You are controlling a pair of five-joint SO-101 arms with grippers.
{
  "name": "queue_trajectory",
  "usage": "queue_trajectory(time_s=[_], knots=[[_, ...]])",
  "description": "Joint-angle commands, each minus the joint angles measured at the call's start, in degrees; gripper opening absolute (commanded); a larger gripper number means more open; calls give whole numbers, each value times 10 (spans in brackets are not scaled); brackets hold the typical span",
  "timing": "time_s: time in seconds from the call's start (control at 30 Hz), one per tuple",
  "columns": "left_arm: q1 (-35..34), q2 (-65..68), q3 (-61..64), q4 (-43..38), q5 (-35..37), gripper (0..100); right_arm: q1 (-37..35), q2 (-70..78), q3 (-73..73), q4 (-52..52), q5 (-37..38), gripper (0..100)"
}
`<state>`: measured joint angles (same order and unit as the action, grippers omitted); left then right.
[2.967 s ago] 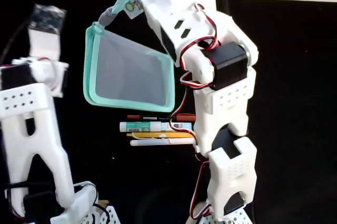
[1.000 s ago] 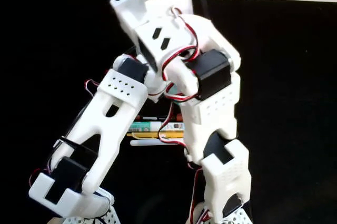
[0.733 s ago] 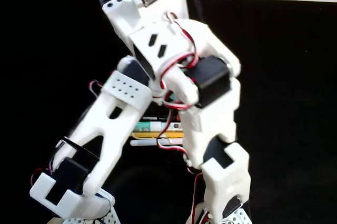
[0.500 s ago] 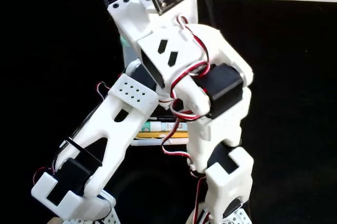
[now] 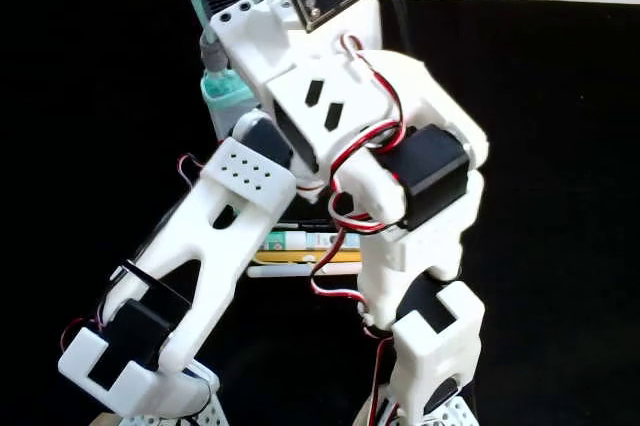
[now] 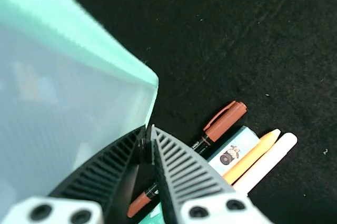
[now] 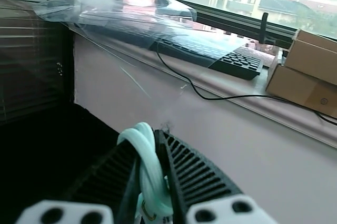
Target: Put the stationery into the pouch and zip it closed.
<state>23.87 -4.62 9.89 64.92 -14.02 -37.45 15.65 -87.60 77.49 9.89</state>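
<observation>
Left claw: I see the left claw [image 6: 147, 133] pressed fully together on the mint rim of the pouch [image 6: 63, 71], just at the rim's corner; no gap shows between its two ribbed fingers
Right claw: the right claw [image 7: 157, 139] is closed around the mint loop [image 7: 149, 174]; the loop stands between its fingers and bulges out on one side of them
Pouch: it is held by both claws at once; its translucent panel spreads away from the left claw's tips, and in the high view a small mint part shows just under the right claw, the rest being hidden behind the two crossed arms
Zip: I cannot tell if it is open or closed
Stationery: four pieces lie on the black table [image 6: 237, 29], just beyond the left claw's tips and outside the pouch, packed side by side
Brown marker: the brown marker [image 6: 218, 121] is the piece nearest to the left claw, and one end of it passes under a finger
Labelled tube: the labelled tube [image 6: 231, 153] lies next, touching the marker
Orange pencil: the orange pencil [image 6: 255, 151] lies against the tube
White stick: the white stick [image 6: 271, 155] is the farthest from the left claw
Behind the right claw: a pale sill with a keyboard [image 7: 210, 50] under a clear plastic sheet, a thin cable and cardboard boxes [image 7: 308, 66]
</observation>
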Motion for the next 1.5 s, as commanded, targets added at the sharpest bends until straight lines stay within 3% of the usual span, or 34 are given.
queue_trajectory(time_s=[0.0,0.37,0.47,0.57,1.03,1.37,1.47], knots=[[-4,-8,-21,27,4,34,20,-28,0,3,6,8],[-6,-9,-23,87,1,35,44,-17,0,2,-19,8],[-6,-17,-23,106,-18,77,54,0,0,2,-21,8],[-6,-55,-12,118,-21,117,55,14,-6,0,-21,8],[-3,-264,161,160,-23,119,55,19,-6,-3,-22,8],[-9,-372,197,280,-23,119,55,19,-6,-3,-22,8],[-45,-415,196,300,-23,119,55,19,-6,-3,-22,8]])
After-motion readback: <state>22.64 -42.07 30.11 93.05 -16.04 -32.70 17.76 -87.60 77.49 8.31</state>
